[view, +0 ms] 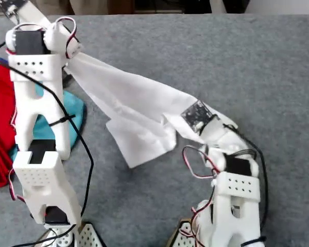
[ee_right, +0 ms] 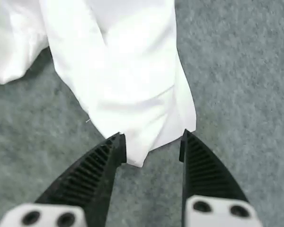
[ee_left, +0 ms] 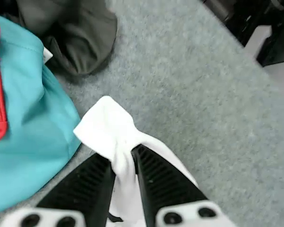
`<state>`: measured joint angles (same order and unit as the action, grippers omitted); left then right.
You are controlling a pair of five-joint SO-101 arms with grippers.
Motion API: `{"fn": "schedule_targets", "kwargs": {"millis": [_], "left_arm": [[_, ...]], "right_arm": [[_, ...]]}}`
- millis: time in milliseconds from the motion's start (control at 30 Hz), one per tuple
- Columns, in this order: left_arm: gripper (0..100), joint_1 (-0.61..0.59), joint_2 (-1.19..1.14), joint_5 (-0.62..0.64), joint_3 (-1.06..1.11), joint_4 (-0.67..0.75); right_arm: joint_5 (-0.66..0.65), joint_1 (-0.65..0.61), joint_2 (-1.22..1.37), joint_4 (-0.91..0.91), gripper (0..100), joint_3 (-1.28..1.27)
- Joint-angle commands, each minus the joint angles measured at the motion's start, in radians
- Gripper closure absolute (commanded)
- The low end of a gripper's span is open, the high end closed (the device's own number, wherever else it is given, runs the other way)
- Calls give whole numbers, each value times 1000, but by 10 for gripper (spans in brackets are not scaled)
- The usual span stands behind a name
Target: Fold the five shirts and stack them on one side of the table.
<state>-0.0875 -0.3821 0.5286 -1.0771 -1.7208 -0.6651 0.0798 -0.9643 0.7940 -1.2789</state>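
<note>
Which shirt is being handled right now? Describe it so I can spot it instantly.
On the grey table, look between the two arms: the white shirt stretches from the left hand, shut on one end, to the open right hand. It is the only white garment; the red shirt and teal shirt lie heaped beside the left arm.

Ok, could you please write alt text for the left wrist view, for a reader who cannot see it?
The left arm's black ribbed tool is shut on a bunched fold of the white cloth shirt, above the grey felt table. Beside it lies a teal cloth shirt, with a dark grey garment next to that.
</note>
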Motion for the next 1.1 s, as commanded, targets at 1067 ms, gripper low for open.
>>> {"fn": "schedule_targets", "kwargs": {"millis": [1067], "left_arm": [[982, -133, 67, -9, 761, 339]], "right_arm": [[252, -473, 1064, 104, 997, 766]]}}
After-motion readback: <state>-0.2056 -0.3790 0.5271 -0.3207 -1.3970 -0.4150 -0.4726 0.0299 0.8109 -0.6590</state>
